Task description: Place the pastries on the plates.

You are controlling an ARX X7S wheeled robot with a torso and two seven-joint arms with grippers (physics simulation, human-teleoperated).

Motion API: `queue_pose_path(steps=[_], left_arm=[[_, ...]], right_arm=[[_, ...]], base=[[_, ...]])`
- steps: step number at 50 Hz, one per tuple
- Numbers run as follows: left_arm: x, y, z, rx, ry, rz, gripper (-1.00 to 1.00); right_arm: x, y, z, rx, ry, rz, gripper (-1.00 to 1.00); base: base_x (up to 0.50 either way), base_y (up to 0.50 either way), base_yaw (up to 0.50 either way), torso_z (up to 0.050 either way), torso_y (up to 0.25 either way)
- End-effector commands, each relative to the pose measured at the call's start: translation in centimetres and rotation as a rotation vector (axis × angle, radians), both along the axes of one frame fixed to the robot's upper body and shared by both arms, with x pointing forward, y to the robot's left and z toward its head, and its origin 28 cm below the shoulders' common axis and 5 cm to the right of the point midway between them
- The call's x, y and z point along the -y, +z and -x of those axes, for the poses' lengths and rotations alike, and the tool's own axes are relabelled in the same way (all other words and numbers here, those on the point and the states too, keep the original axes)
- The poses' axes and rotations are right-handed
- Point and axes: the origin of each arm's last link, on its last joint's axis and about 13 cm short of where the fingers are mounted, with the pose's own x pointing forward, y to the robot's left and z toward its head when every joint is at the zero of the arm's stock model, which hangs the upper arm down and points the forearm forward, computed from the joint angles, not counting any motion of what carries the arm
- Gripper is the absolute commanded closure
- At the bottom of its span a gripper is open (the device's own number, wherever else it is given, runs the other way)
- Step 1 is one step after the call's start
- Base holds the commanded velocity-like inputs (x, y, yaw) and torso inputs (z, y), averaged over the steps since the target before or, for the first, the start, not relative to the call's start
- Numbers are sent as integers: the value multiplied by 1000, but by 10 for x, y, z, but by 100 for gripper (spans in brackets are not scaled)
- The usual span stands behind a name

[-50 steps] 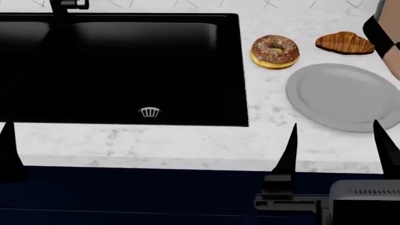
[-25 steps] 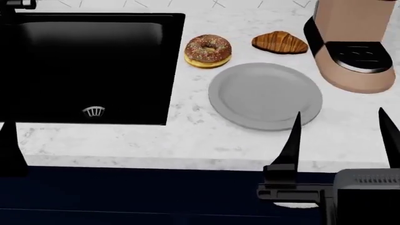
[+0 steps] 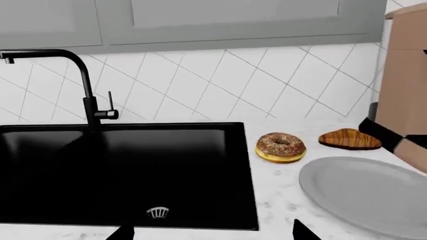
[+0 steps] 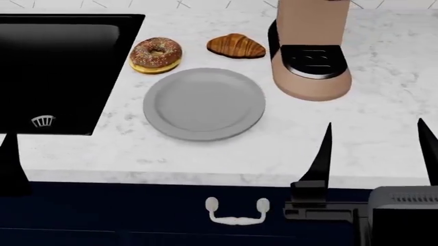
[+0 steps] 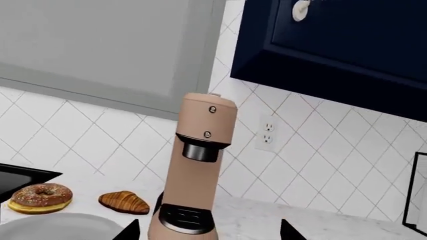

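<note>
Nothing is on a plate yet, so by my reading the task has hardly begun. The donut (image 4: pixel 156 54) sits on the white marble counter (image 4: pixel 383 123) just beside the black sink (image 4: pixel 55 72), and the croissant (image 4: pixel 236 46) lies near it, between the donut and the tan coffee machine (image 4: pixel 309 51). Both pastries rest just behind the grey plate (image 4: pixel 204 103), close to its far rim but not on it. Only 1 plate is visible; the white one with the mosaic rim does not show in any view, so it must be found before both pastries can be placed.

The right end effector (image 4: pixel 376 154) hangs at the near edge of the counter, well apart from the pastries, its 2 dark fingers spread and holding nothing. Of the left end effector (image 3: pixel 210 232) the head view shows only 1 finger at the edge, but its wrist view shows 2 fingertips set apart with nothing between them, so it looks spread and empty too.

Left to do: 2 grasps and 2 placements, the whole job.
</note>
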Motion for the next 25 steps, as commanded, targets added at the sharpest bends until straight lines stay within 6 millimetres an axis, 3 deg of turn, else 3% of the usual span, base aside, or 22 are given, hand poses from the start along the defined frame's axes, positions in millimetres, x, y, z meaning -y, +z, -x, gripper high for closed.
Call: queue_pose_path(steps=[1, 8, 20, 25], left_arm=[[1, -1, 6, -5, -12, -7, -100], [0, 0, 6, -3, -5, -6, -100], [-8, 20, 7, 56, 36, -36, -100], [-11, 40, 8, 111, 47, -64, -100]], right_arm=[[2, 0, 1, 1, 0, -7, -100], [2, 1, 1, 6, -3, -2, -100], [9, 30, 3, 48, -21, -27, -100], [14, 47, 7, 136, -53, -9, -100]], base=[[0, -500, 0, 0, 0], [0, -500, 0, 0, 0], [0, 0, 0, 0, 0], [477, 0, 0, 0, 0]])
